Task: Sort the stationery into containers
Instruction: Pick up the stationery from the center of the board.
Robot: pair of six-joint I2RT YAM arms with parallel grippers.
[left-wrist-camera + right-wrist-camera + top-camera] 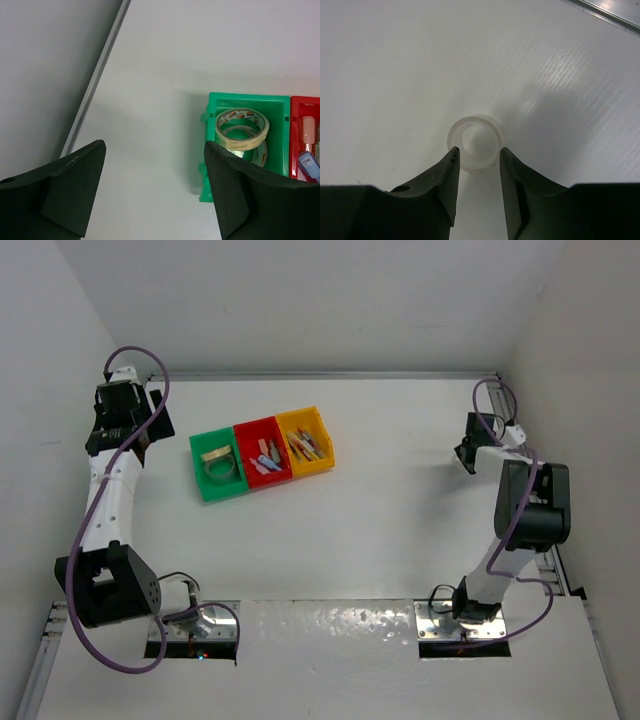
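**Top external view:** The green bin point(198, 468), red bin point(252, 431) and yellow bin point(312, 416) stand joined on the worktop point(380, 510), all loaded. The left arm point(105, 500) is near the green bin. The right arm point(520, 510) works well apart from the row. Risk: a weak hold may drop the item during the long carry.

**Left wrist view:** The left fingers point(70, 190) are spread wide, holding nothing, beside the green bin and its two tape rolls point(242, 127). Risk: descending here may strike the bin wall and shift the row.

**Right wrist view:** The right fingers point(442, 185) are narrowly parted, with the tips at the near flanks of a white roll point(476, 142) lying flat on the worktop. Whether they are clamping it cannot be told. Risk: the tips reach only the near edge, so closing may squeeze the round roll forward and out
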